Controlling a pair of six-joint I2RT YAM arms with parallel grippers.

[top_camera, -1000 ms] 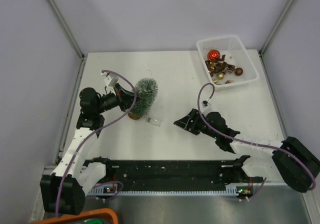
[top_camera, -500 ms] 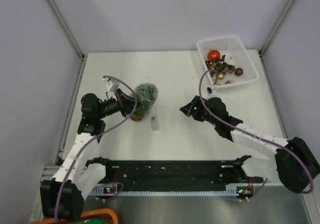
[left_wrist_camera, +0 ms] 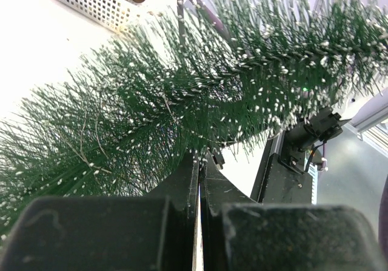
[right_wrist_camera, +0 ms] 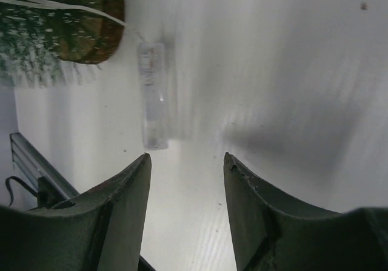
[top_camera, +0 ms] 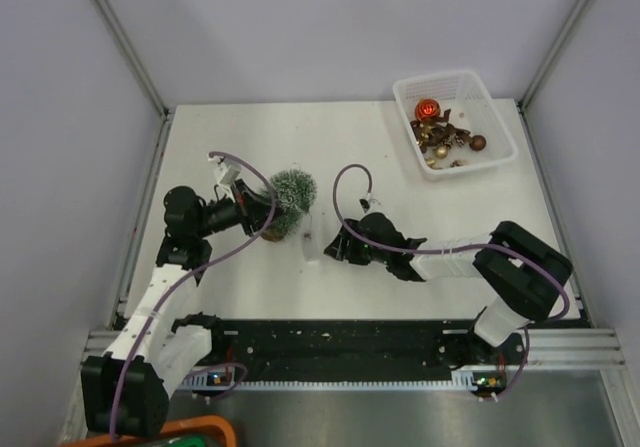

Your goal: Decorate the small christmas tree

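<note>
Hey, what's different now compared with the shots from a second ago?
The right end effector swung left, its arm folding, and now sits open just right of the small clear plastic box. The box turned a lot early on. The left end effector stays shut on the tilted dark green bottle-brush christmas tree; the white ornament basket is unmoved.

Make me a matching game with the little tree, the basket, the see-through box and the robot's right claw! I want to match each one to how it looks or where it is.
Things:
1. small christmas tree
2. white basket
3. clear little box
4. right gripper

Matches:
A. open and holding nothing
B. lying flat on the table beside the tree's base
C. dark green with whitish tips
D. has baubles inside, at the table's far right corner

Right pairs: 1-C, 2-D, 3-B, 4-A.
</note>
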